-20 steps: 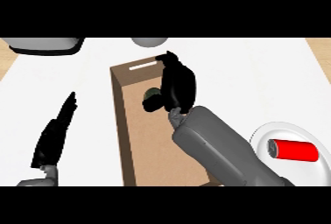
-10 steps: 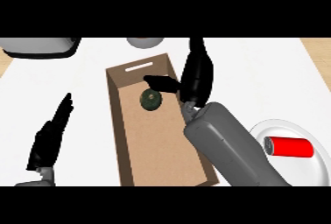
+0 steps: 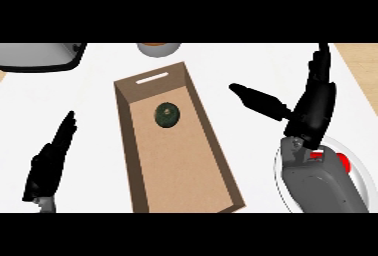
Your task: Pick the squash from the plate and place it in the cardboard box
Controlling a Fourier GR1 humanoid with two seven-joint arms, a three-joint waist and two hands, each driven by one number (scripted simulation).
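The placing step is being judged complete, the dark green round squash (image 3: 167, 114) being seen in the brown cardboard box (image 3: 184, 165) left of the black right hand (image 3: 311, 114), which is being held open and empty, so only withdrawal is being called for.

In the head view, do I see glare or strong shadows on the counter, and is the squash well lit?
Head view: the white counter shows even light, no glare and no clear shadow under the right hand; the squash in the cardboard box looks dark, its surface hard to read.
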